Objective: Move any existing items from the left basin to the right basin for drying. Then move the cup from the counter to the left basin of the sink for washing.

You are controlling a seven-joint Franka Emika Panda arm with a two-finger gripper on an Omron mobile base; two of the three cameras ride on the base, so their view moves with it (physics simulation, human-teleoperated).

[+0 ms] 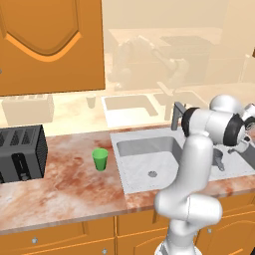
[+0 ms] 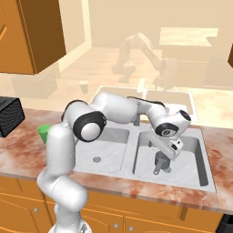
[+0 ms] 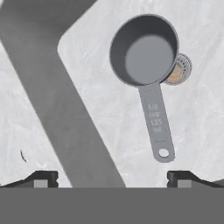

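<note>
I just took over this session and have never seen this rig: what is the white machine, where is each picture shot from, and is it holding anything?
It is a white robot arm on a mobile base, facing a kitchen counter. Two pictures come from cameras on the base, behind the arm to its left and right. The third looks down from the hand, along the gripper. Its jaws stand wide open and hold nothing. Below them, the grey measuring cup lies on the floor of the right basin, partly covering the drain. The left basin has only its drain. On the counter stand the green cup and a black toaster.
</note>
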